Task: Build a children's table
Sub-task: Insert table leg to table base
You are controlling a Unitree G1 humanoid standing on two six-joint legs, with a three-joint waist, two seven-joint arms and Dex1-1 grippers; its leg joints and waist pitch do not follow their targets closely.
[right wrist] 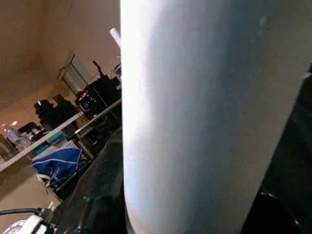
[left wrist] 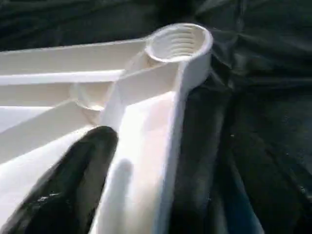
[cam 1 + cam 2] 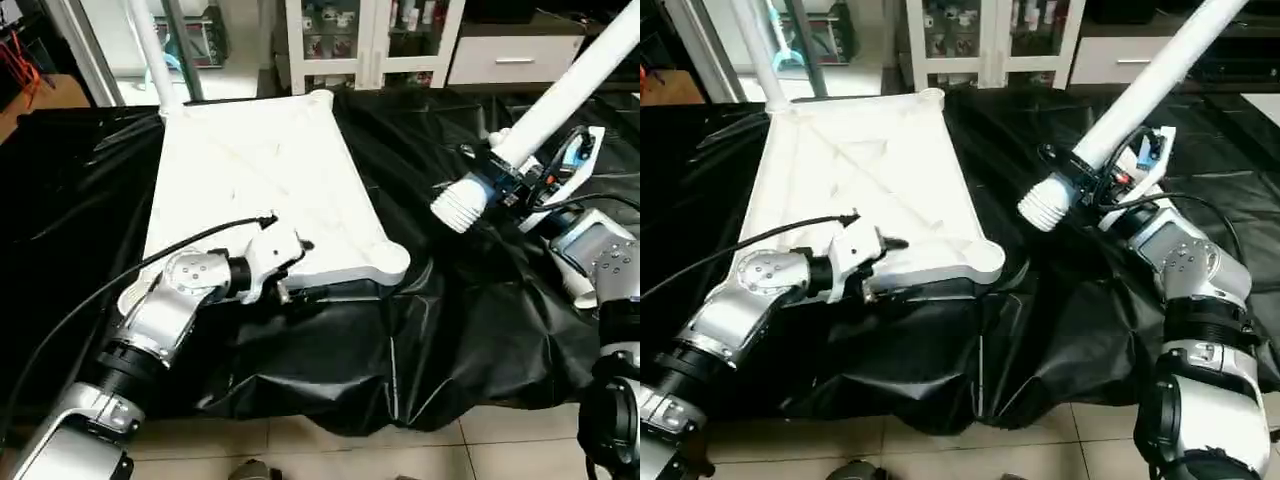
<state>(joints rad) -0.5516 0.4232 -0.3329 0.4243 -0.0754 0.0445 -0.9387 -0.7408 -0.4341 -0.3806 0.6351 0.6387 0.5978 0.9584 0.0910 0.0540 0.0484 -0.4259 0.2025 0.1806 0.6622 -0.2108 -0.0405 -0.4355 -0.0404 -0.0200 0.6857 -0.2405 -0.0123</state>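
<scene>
Tabletop (image 3: 262, 180) on black sheet (image 3: 470, 300); left pincer (image 3: 292, 262) apart; right pincer (image 3: 1095, 178) clamps leg (image 3: 1130, 100).

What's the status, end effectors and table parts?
Right end effector shut on leg, threaded end clear of the tabletop. Left end effector at tabletop's near edge. One leg already in far socket. Near socket unobstructed.
</scene>
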